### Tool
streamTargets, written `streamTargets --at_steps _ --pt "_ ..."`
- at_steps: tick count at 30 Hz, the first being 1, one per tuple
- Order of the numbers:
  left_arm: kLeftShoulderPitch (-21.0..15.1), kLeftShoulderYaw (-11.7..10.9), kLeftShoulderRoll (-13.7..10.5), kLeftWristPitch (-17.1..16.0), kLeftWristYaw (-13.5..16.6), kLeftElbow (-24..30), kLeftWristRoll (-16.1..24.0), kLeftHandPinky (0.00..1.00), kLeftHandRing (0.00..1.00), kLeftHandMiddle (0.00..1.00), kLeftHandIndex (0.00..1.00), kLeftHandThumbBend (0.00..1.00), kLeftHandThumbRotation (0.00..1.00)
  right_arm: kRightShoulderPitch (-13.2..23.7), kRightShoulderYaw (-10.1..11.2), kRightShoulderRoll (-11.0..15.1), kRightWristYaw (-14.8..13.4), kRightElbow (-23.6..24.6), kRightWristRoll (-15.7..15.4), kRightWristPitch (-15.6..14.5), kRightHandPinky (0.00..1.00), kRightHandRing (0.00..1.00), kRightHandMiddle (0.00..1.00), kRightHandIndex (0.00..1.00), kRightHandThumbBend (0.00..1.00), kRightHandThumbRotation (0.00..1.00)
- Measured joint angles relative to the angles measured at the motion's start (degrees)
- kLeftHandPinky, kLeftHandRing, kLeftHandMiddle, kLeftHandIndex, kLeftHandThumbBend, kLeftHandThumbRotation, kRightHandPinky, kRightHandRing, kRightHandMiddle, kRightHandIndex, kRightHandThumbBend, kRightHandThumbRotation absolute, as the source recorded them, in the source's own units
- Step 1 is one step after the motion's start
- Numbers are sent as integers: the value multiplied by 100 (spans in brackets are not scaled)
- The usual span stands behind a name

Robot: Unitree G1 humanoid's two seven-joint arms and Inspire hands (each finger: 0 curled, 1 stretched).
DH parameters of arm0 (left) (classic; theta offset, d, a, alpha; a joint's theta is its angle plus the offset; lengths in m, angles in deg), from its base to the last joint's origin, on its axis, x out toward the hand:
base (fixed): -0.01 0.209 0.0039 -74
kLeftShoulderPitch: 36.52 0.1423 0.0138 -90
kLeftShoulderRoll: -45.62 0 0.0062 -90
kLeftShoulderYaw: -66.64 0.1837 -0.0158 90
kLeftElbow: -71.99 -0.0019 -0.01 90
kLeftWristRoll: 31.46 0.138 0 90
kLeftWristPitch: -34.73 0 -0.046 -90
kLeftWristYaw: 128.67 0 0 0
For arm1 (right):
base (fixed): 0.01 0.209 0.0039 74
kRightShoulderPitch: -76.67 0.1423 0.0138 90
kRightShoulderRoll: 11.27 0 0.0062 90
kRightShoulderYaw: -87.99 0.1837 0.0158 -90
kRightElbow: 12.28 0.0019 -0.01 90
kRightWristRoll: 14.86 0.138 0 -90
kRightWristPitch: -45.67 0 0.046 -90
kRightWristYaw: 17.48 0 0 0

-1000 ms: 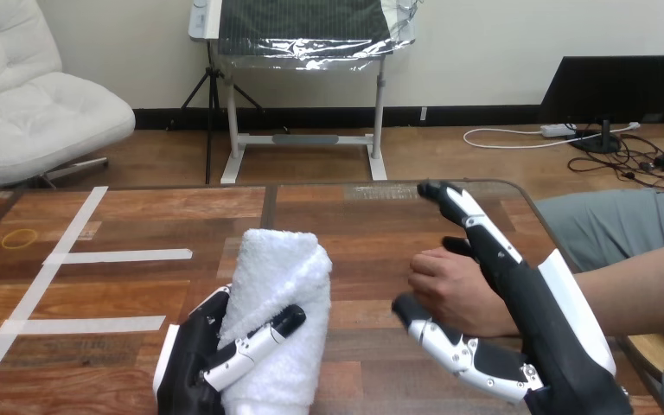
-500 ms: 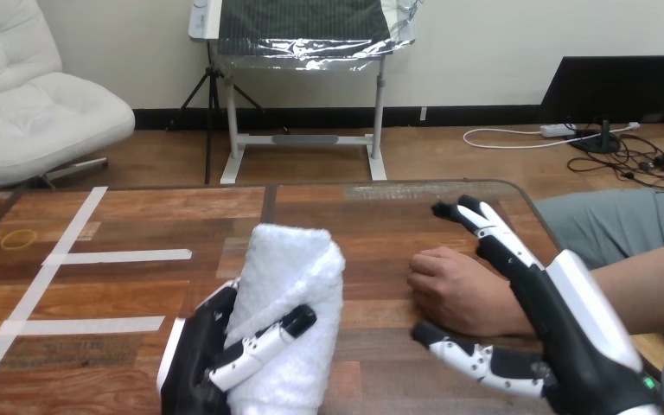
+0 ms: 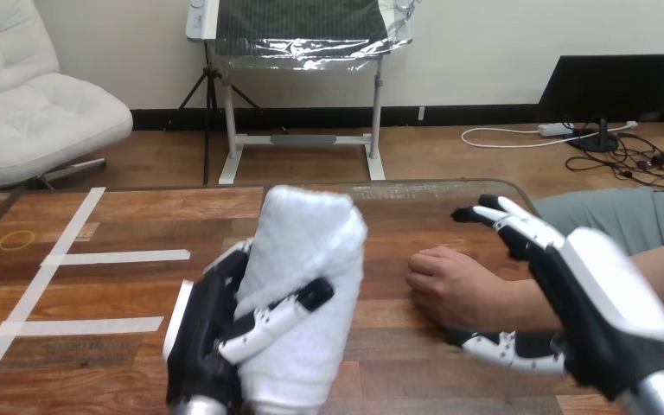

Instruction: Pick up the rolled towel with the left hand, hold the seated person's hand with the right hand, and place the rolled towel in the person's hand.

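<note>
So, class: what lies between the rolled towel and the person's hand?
Only bare table shows between the rolled towel and the person's hand, in the head view.

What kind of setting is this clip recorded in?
Probably a staged test setup for care tasks: white tape strips mark the wooden table, a person's hand rests on it, and the left hand holds a rolled towel.

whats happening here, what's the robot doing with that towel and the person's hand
The robot's left hand has its fingers curled round a rolled white towel, holding it upright. A person's hand rests palm down on the wooden table beside it. The robot's right hand is open over that person's wrist, fingers not closed round it. The towel is not yet in the person's hand.
</note>
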State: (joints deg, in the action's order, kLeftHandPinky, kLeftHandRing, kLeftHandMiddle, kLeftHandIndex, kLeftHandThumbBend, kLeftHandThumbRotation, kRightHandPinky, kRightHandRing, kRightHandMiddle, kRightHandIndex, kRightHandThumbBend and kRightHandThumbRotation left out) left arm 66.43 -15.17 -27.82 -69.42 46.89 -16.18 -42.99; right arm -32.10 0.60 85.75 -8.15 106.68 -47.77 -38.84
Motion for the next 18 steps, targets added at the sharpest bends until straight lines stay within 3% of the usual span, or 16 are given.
streamTargets --at_steps 6,7,18 --pt "-40 92 86 0 40 337 90 40 39 42 51 61 3 399 45 333 237 -89 -356 -226 75 88 88 81 81 0" --pt "-117 164 193 0 67 601 178 40 39 42 51 60 3 777 55 585 425 -219 -535 -392 75 86 87 80 85 0" --pt "-309 231 226 -1 76 792 286 41 39 42 51 60 3 1287 40 938 701 -555 -810 -541 76 86 87 81 88 0"
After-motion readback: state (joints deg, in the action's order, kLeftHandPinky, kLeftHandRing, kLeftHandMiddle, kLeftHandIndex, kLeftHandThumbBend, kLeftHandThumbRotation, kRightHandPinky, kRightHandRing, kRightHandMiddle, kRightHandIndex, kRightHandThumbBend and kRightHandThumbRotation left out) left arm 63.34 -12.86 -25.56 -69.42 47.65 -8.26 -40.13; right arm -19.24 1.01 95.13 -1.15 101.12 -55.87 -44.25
